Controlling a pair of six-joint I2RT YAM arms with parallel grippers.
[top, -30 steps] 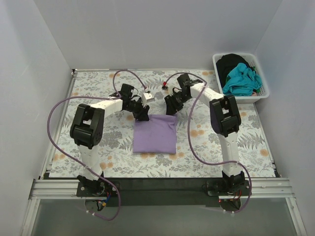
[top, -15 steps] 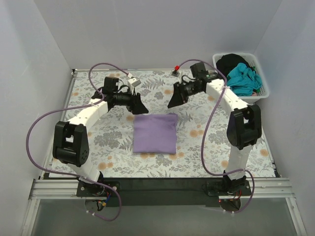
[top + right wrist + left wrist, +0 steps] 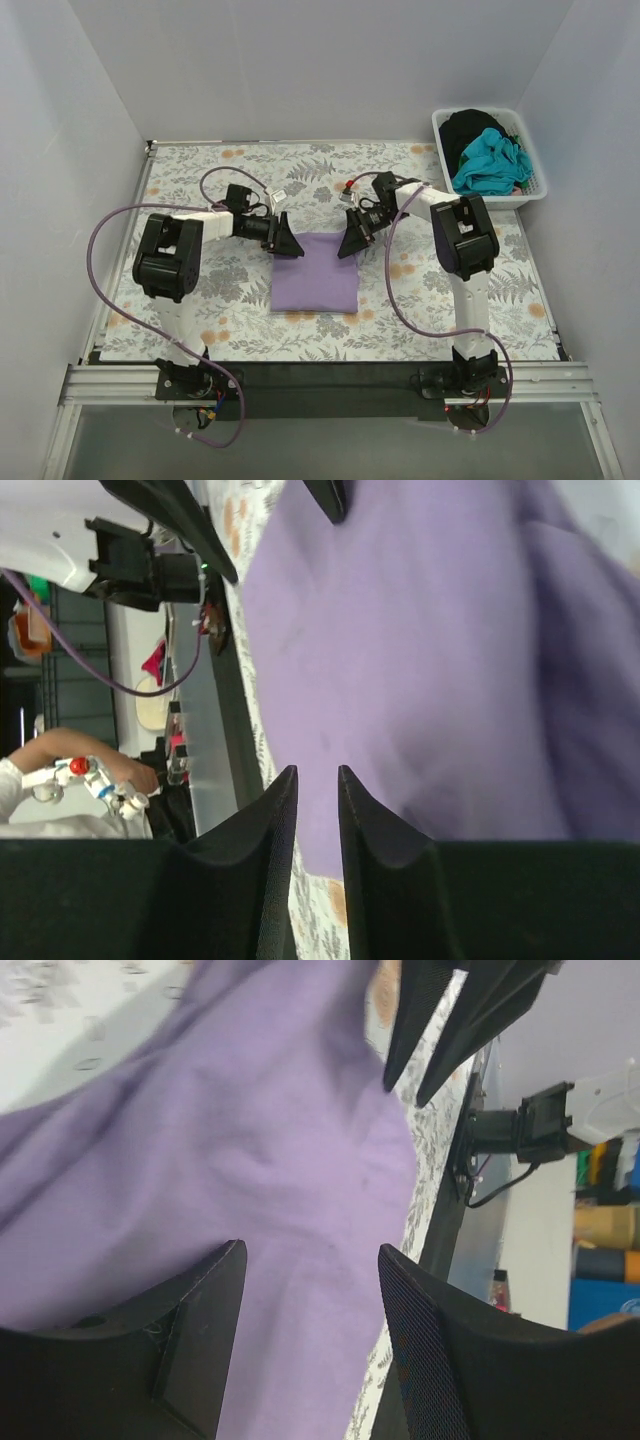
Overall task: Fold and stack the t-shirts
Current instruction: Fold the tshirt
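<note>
Two pincers are hovering at the far corners of the folded lavender t-shirt (image 3: pixel 314 275): left pincer (image 3: pixel 310 1255) released, right pincer (image 3: pixel 312 775) barely parted, grasp indeterminate. We are judging folding done; next, seizing both corners.

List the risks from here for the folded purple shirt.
1. The left gripper is open over the purple shirt; closing there may pinch only the top layer and undo the fold.
2. The right gripper shows only a narrow gap, so it may miss the cloth and one side would drag.
3. The teal shirt and black shirt lie heaped in the basket; lifting one may haul out both.
</note>
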